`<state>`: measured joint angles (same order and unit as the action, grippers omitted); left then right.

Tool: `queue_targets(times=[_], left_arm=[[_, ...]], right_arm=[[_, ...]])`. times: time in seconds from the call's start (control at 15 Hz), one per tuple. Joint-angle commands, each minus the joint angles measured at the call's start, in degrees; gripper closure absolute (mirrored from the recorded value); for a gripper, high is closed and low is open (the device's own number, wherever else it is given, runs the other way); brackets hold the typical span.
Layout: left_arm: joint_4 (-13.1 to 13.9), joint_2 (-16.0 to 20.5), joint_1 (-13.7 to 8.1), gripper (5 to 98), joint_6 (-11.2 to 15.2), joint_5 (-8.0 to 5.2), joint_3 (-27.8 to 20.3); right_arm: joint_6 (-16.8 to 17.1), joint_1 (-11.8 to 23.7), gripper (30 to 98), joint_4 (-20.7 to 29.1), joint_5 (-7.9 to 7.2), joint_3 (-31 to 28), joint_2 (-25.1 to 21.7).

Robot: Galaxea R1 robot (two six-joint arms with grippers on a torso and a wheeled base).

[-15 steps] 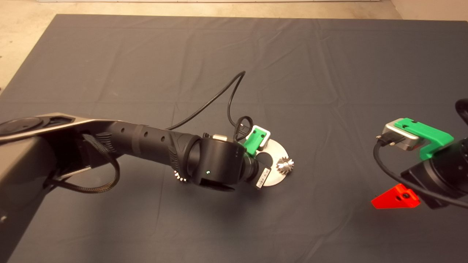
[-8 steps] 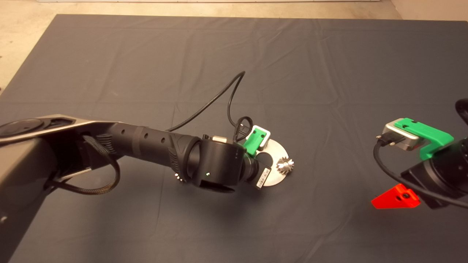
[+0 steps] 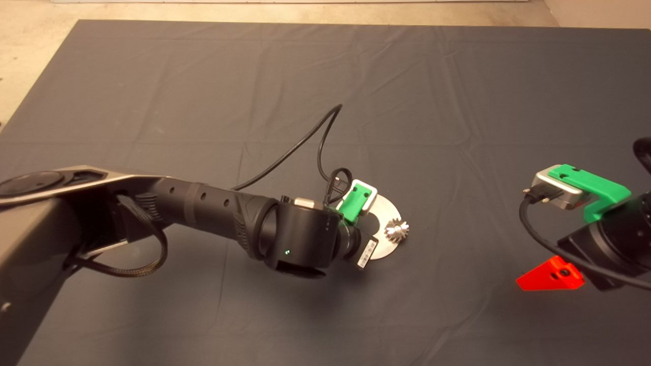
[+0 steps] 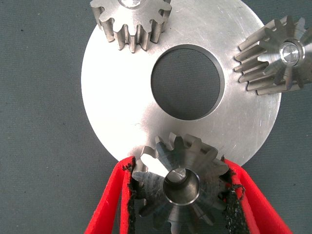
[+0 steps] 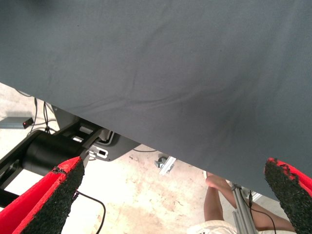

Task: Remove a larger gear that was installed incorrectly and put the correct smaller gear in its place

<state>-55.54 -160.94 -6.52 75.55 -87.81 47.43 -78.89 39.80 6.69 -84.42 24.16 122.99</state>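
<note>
Three gears show around a round metal disc [image 4: 122, 107] with a big hole in its middle, lying flat on the dark mat [image 3: 407, 91]. The left gripper [image 4: 181, 195] is down at the disc's edge, its red fingers [image 4: 109, 204] pressed in from both sides on a gear [image 4: 179, 183] with a dark centre hole, which overlaps the rim of the disc. Another gear [image 4: 275, 56], shiny and star-toothed, sits on the disc's rim well apart from the held one. The third gear [image 4: 131, 19], with short blunt teeth, stands at another part of the rim. From overhead only the star-toothed gear and part of the disc show past the left arm. The right gripper [image 5: 180, 195] waits at the mat's right edge, fingers spread wide with nothing between them; a person's leg [image 5: 214, 200] shows on the floor beyond
</note>
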Motion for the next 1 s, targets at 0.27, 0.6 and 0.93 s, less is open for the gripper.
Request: queue_targets(times=[0.27,0.6,0.93], left_arm=[[-0.36,0.05,-0.42,70.0,0.04,-7.19,-1.83],[-0.36,-0.04,-0.42,69.9,0.13,-7.19,-0.87],[-0.36,0.05,-0.28,67.3,0.13,-7.19,-0.78]], right_arm=[[0.05,0.72,30.6,1.48,0.13,-0.2,0.02],[0.05,0.72,30.6,1.48,0.13,-0.27,0.02],[0.05,0.72,30.6,1.48,0.13,-0.27,0.02]])
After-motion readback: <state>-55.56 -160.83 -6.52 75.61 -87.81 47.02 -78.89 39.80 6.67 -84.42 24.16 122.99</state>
